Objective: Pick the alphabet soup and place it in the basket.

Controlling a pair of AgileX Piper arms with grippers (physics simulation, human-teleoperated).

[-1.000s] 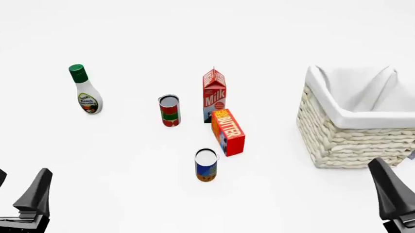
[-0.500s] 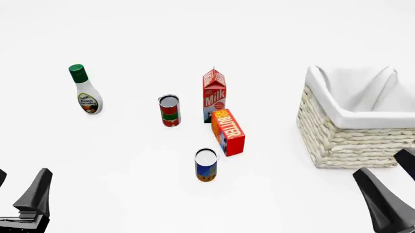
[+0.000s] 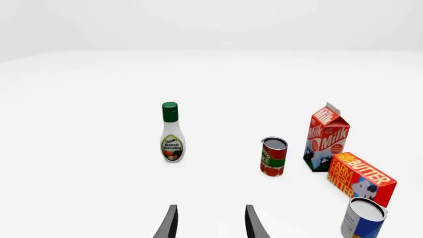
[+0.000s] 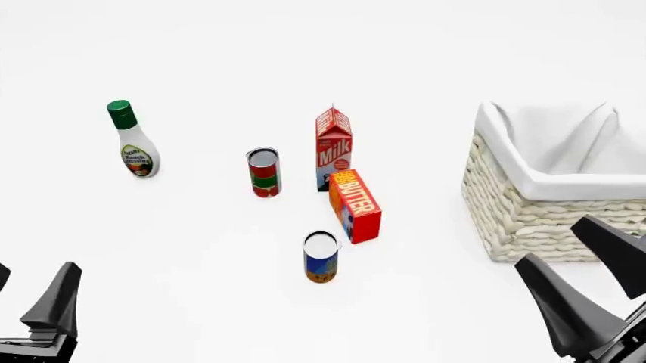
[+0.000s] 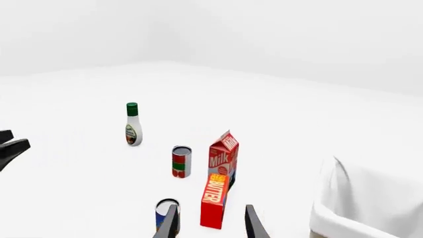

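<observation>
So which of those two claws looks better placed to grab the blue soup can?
Probably the right gripper: it is open, angled toward the alphabet soup, and beside the basket. The left gripper sits back, far from the basket.

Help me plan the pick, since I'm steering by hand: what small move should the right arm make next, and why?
Probably swing the right gripper leftward and forward toward the alphabet soup. Its jaws are open and empty, the can stands upright and untouched to its left, and the basket sits on the gripper's own side. Approach from the near side, as the butter box stands close behind the can.
</observation>
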